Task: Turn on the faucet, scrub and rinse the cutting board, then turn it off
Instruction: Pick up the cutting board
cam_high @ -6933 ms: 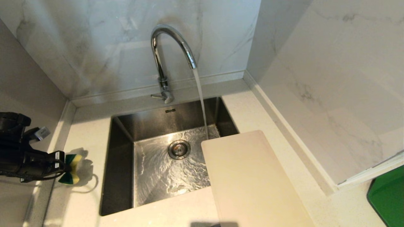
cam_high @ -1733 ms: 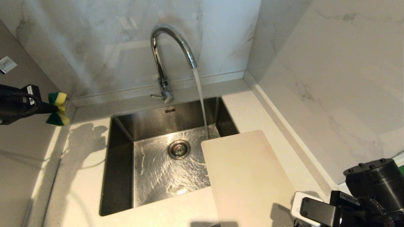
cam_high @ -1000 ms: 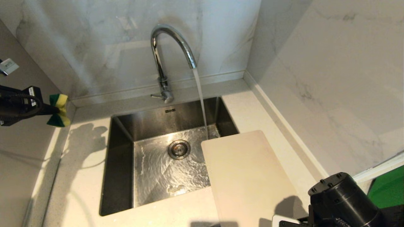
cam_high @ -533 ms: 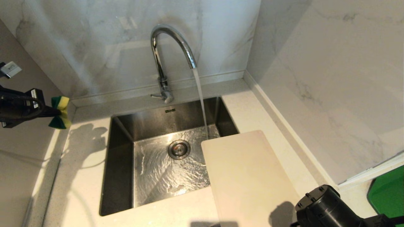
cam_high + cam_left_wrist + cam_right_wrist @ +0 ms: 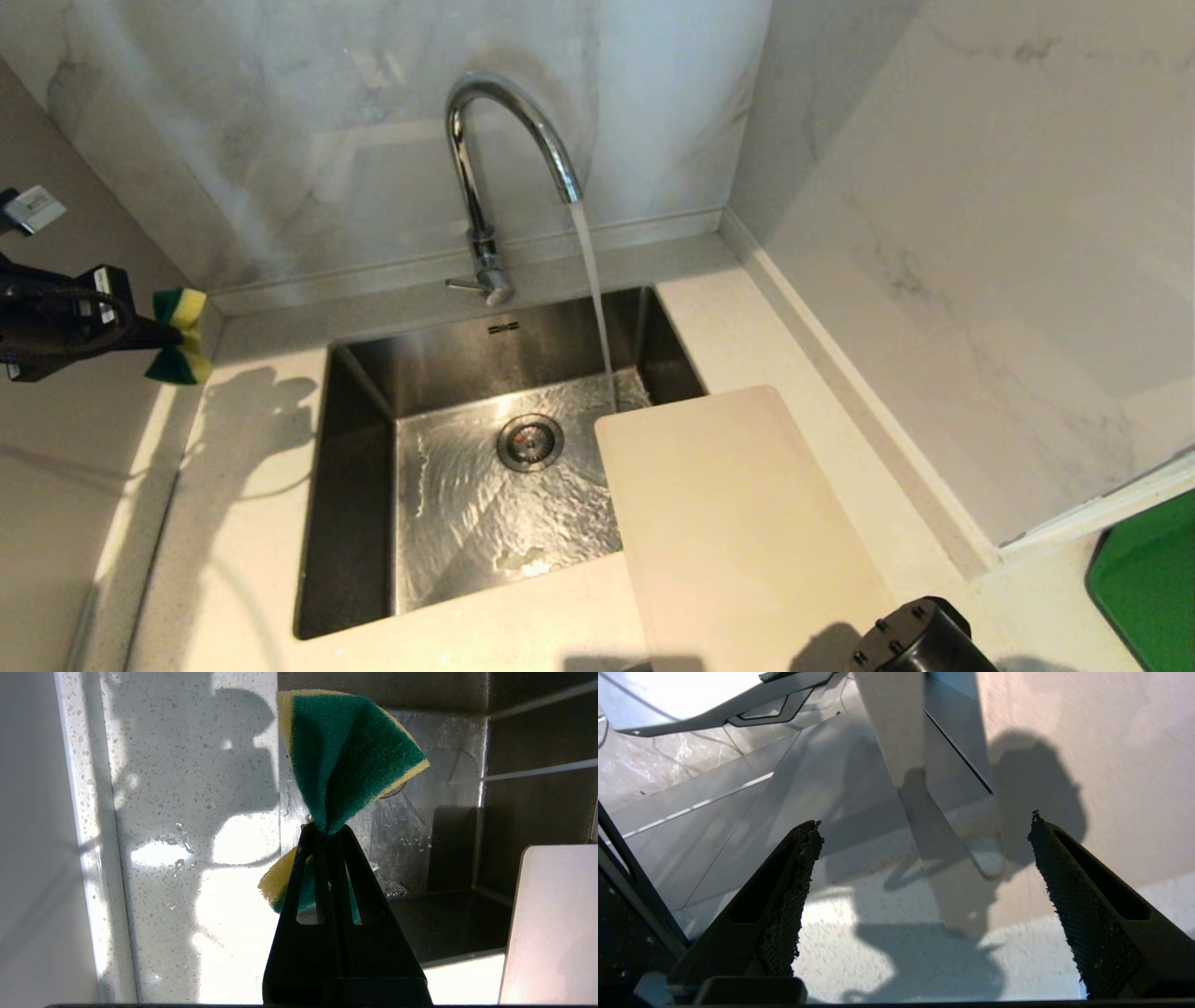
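The counter [image 5: 243, 523] carries a steel sink [image 5: 364, 467]. The board [image 5: 738, 532] lies flat on the counter at the right, one corner over the sink. The faucet [image 5: 485, 177] stands behind the sink and water runs from it into the basin. The left gripper [image 5: 329, 833] is clamped on a sponge [image 5: 350, 751], high at the left. The right gripper [image 5: 924, 826] stands wide apart near the board's front end, holding nothing.
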{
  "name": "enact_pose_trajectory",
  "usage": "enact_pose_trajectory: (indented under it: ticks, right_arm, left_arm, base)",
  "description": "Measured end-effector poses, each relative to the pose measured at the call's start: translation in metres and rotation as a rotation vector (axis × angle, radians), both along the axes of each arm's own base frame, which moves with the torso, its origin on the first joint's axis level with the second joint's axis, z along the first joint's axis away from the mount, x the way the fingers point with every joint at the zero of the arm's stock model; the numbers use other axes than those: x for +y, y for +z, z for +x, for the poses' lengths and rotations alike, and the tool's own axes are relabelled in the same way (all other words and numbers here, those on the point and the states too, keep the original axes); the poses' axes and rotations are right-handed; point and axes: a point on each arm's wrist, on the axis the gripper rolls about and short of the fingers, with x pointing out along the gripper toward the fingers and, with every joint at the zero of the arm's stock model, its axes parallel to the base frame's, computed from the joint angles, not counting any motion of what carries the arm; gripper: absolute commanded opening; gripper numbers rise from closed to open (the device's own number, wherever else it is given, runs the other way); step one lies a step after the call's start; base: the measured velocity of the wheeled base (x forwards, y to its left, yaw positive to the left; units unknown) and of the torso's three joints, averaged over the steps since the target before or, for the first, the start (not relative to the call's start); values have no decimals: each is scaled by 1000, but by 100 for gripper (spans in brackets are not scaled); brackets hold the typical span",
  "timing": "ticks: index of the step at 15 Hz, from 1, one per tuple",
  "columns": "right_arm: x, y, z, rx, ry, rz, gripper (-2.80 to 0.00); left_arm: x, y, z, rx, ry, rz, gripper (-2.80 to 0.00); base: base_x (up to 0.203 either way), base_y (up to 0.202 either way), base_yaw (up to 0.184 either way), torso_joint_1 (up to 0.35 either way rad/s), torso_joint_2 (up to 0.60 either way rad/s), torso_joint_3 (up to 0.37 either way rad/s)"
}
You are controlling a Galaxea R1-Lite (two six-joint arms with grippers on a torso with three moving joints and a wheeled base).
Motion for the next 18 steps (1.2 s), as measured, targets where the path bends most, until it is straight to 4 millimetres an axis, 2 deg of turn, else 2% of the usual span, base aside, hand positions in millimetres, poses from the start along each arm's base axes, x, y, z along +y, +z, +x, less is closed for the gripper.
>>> enact_pose_trajectory:
  ticks: [5,18]
  right_arm:
    - [3,-18,-2,29,24,-26,0]
    - [7,-41,2,92,23,-65,0]
  left_arm:
    - [0,-2,0,7,-1,-2,-280]
    - [0,-8,1,25,-2,-7,-280]
  base:
    - [0,0,0,0,0,0]
    - [0,0,0,0,0,0]
